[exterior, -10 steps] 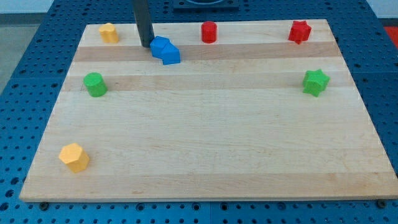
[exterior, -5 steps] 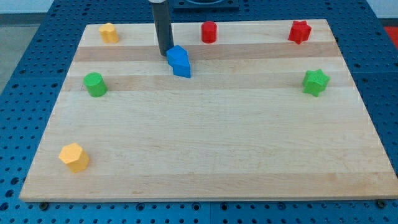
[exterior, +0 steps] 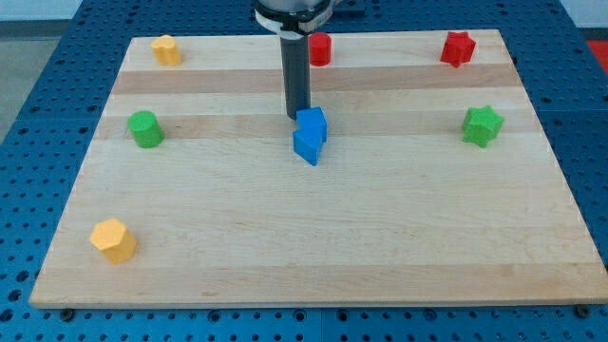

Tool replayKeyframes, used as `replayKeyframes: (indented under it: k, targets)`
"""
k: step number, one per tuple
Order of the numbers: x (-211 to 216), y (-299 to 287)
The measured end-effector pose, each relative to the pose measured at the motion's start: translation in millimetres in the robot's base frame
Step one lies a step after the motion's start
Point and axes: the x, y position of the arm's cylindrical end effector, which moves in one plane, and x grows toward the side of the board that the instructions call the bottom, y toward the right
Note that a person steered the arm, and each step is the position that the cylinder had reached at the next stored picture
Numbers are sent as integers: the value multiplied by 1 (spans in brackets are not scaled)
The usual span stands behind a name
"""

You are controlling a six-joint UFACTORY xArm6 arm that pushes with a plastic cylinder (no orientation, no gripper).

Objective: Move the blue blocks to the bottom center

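Note:
Two blue blocks (exterior: 310, 135) sit pressed together near the board's middle, a little above centre; their shapes merge and I cannot separate them clearly. My tip (exterior: 297, 116) is at the end of the dark rod, touching the blue pair's upper left side. The rod rises straight up to the view's top.
A wooden board (exterior: 313, 237) lies on a blue perforated table. A yellow block (exterior: 167, 49) is at top left, a red cylinder (exterior: 319, 48) at top centre, a red star (exterior: 458, 47) at top right, a green cylinder (exterior: 145, 128) at left, a green star (exterior: 482, 125) at right, a yellow hexagon (exterior: 113, 239) at bottom left.
My tip has moved down and to the right, pushing the blue blocks from near the top left-centre towards the board's middle. The other blocks have not moved.

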Motion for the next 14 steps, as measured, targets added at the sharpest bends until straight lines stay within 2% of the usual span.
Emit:
replayKeyframes:
  k: [3,6,9,13,14]
  targets:
    - [19,29]
    - [79,29]
    - [120,29]
    - [125,29]
    - [123,13]
